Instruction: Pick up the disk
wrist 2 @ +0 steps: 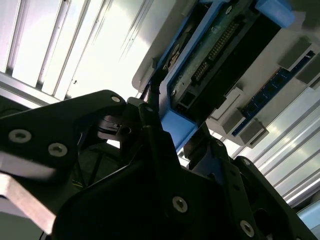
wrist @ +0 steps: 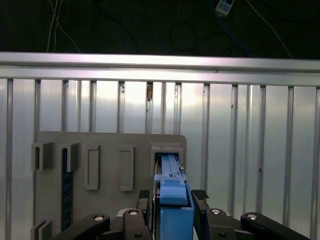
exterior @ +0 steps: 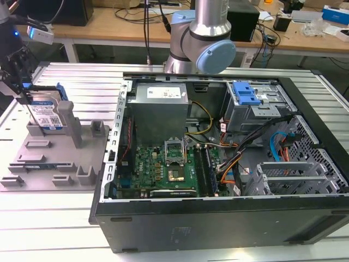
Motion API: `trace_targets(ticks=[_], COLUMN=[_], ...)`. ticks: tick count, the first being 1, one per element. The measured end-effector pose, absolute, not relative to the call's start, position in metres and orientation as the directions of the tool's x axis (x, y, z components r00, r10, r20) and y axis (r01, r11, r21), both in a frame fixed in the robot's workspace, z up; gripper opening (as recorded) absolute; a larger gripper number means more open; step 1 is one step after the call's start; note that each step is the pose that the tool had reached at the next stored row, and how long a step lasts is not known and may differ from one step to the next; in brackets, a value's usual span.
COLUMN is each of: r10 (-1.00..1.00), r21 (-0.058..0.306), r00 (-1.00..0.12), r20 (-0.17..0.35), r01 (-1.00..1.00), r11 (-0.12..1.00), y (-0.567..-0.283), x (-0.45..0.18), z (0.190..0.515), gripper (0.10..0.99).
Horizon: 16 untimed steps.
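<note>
We see the gripper point(exterior: 23, 94) at the exterior view's left, over the grey tray point(exterior: 32, 164). The disk point(exterior: 48, 113) stands on its edge in a slot at the back of the tray, beside a grey post point(exterior: 71, 125). In the first wrist view the two black fingers point(wrist: 144, 202) sit on each side of the blue disk point(wrist: 173, 200), pinching it. The open computer case point(exterior: 229, 180) sits well apart, on the exterior view's right.

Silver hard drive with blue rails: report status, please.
Pincer straddling silver hard drive with blue rails. Drive upright in grey plastic fixture tray. Closure unclear. Grey post beside it.
</note>
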<state>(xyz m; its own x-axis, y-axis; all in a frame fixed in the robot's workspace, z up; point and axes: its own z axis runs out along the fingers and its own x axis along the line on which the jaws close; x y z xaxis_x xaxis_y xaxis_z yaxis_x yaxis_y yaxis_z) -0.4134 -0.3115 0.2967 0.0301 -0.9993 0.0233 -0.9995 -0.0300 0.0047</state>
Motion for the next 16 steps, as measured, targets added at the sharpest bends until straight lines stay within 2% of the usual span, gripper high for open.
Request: trace_targets(ticks=[1, 16], r10=[-0.999, -0.999], r21=[0.005, 0.005], r00=[0.030, 0.030], r20=[0.023, 0.021], r01=[-1.000, -1.000], r11=[-0.030, -0.030], y=[-0.3115, -0.3137], x=[-0.4134, -0.4134], z=[0.2967, 0.2978], gripper=[0.376, 0.369])
